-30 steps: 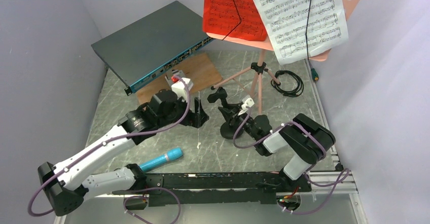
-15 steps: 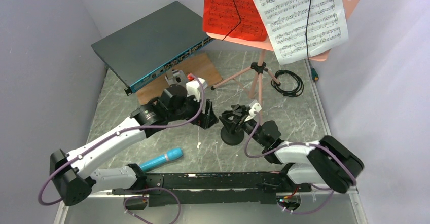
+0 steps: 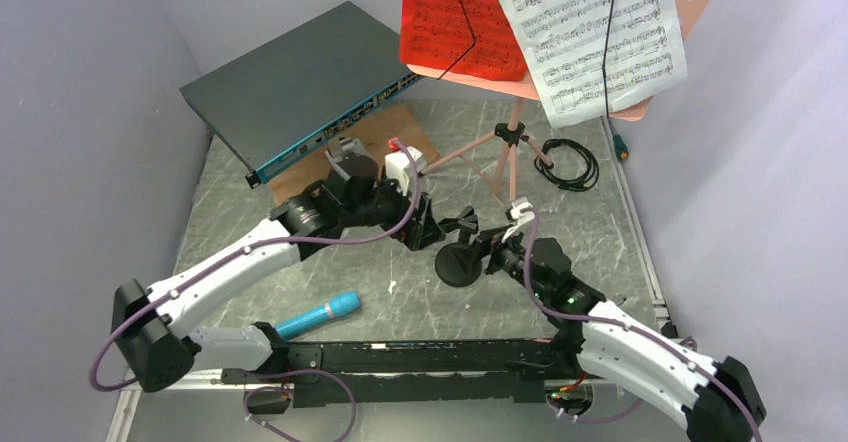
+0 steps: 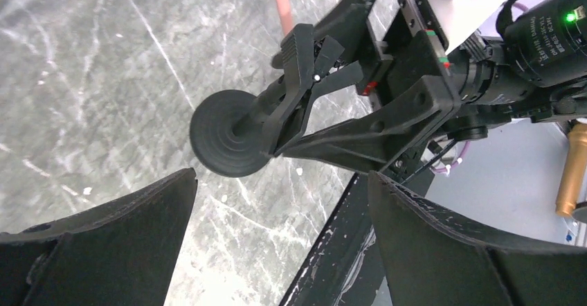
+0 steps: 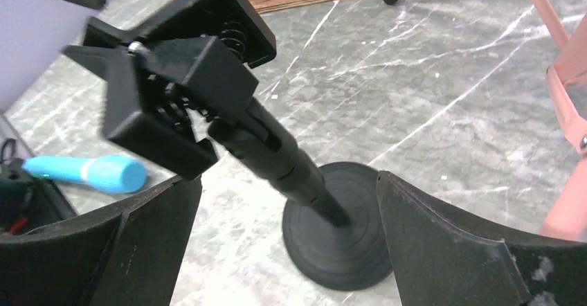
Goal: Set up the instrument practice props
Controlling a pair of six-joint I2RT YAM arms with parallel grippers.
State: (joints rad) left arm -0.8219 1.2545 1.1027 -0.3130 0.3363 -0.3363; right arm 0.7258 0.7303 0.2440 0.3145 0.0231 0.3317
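Grey marbled tabletop (image 3: 590, 232) fills the cell, closed in by pale lilac walls (image 3: 80, 112). At the far right we see the salmon-pink music stand (image 3: 512, 157) on its tripod legs, with a red page (image 3: 455, 12) and a white page (image 3: 590, 32) of sheet music side by side on its desk. A dark grey network switch (image 3: 290, 82) sits at the far left, its near edge over a wooden board (image 3: 395, 132), and a coil of black cable (image 3: 567, 165) lies just beside the tripod.

Near the middle of the table we find the small black mic stand (image 3: 458, 265) standing on its round base, its spring clip (image 5: 173, 91) at the top of the pole. The left gripper (image 4: 280, 173) faces it from the left with its fingers spread wide and nothing between them. The right gripper (image 5: 287, 185) faces it from the right, its fingers likewise wide apart on either side of the pole without touching it.

We see the cyan-blue microphone (image 3: 318, 314) lying on its side near the front edge, beside the left arm and well apart from the stand.
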